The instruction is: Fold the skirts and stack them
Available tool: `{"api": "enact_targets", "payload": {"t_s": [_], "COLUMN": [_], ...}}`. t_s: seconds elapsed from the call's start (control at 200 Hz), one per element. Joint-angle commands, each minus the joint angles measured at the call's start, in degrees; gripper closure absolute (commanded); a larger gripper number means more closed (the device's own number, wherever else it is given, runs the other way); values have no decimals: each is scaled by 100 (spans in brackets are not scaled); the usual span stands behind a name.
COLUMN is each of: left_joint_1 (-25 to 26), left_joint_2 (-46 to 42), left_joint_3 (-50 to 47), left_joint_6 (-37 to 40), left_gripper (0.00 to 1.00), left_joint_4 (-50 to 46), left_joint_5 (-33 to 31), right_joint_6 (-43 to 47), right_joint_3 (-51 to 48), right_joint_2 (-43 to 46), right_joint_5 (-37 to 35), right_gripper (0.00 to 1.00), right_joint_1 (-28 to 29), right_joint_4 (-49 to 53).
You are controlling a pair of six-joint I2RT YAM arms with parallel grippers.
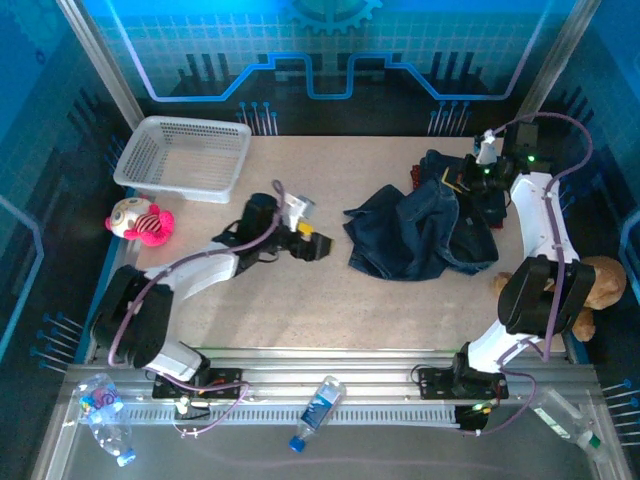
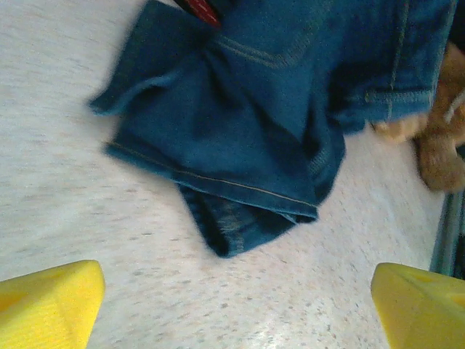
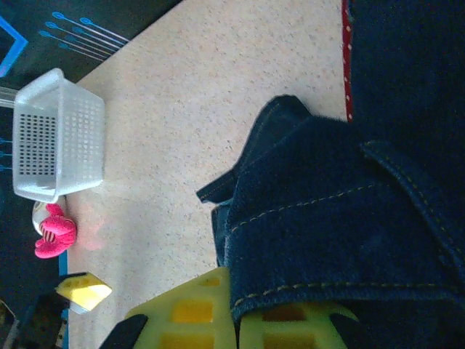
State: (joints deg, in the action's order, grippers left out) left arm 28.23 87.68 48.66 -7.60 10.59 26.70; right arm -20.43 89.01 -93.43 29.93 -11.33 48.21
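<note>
The left jaws gape wide and empty, their yellow fingertips (image 2: 47, 302) far apart over the speckled beige table (image 2: 145, 240). The crumpled dark blue denim skirt (image 2: 247, 123) lies just ahead of them. The right jaws are almost closed, pinching a stitched hem of that denim at their tips, with a thin red fabric edge (image 3: 346, 65) farther ahead.

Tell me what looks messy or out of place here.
At the right of the table, one crumpled, unfolded denim skirt partly covers a folded one, a red skirt poking out beneath. A plastic bottle lies on the front rail, and a brown plush bear sits past the table's right edge.
</note>
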Motion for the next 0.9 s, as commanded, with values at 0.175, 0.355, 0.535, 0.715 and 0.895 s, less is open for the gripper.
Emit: {"api": "enact_targets", "payload": {"t_s": [0.175, 0.355, 0.535, 0.715, 0.895], "left_joint_1": [1336, 1455, 1637, 1645, 1615], "left_joint_2": [1741, 2435, 2555, 2714, 3305], "left_joint_3": [1380, 2261, 2677, 3426, 4351], "left_joint_6": [142, -846, -1026, -1231, -1654], "left_gripper": [24, 38, 33, 20, 21], "left_joint_4": [91, -656, -1895, -3928, -4360], "left_joint_5": [-645, -586, -1053, -1058, 25], "right_joint_6": [50, -21, 1, 65, 153], "right_joint_3": [-457, -677, -737, -851, -947], "right_joint_2": [736, 937, 1067, 1222, 1283], "right_joint_5": [-2, 112, 212, 243, 286], "right_gripper": [100, 100, 99, 98, 97], "right_joint_1": [-49, -45, -44, -48, -50], "right_joint_4": [-195, -360, -409, -412, -444]}}
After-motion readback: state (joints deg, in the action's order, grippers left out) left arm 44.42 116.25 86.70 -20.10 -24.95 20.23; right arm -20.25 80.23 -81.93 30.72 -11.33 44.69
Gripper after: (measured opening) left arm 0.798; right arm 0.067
